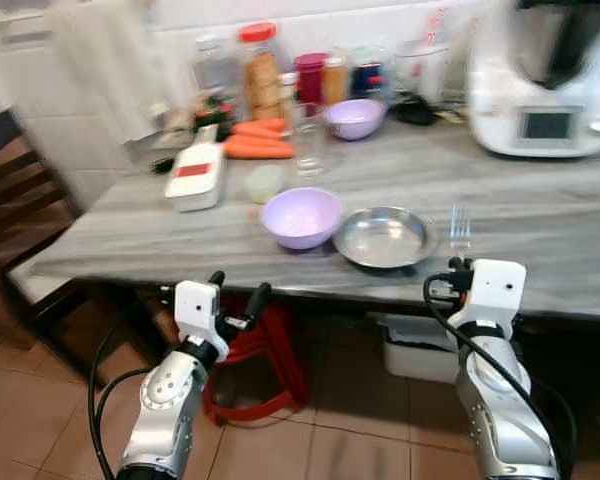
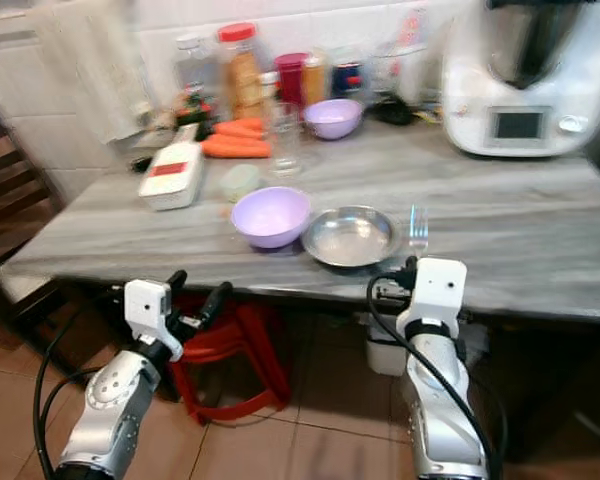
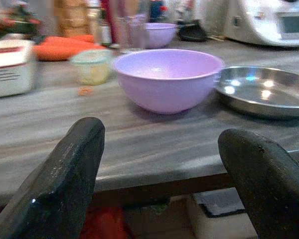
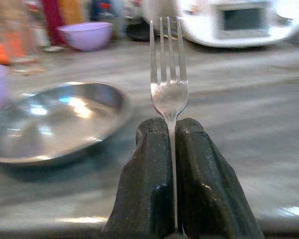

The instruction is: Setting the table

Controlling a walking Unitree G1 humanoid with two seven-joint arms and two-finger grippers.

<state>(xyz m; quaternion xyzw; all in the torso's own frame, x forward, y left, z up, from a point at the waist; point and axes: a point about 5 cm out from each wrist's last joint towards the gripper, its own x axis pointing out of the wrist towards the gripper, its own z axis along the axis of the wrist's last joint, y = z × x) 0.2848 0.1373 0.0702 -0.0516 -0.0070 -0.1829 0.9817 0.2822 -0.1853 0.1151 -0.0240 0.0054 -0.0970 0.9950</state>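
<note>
While no label reads clearly | right gripper [image 4: 172, 134] pinches silver metal fork [image 4: 168, 74] beside round steel plate [image 1: 383, 237] | left gripper [image 1: 236, 292] wide open, empty, facing lilac plastic bowl [image 3: 167, 77]

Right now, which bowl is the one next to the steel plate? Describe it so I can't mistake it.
On the grey table, find the steel plate near the front edge. The lilac bowl sits just to its left; unlike the second lilac bowl back by the jars, it stands near the front edge.
</note>
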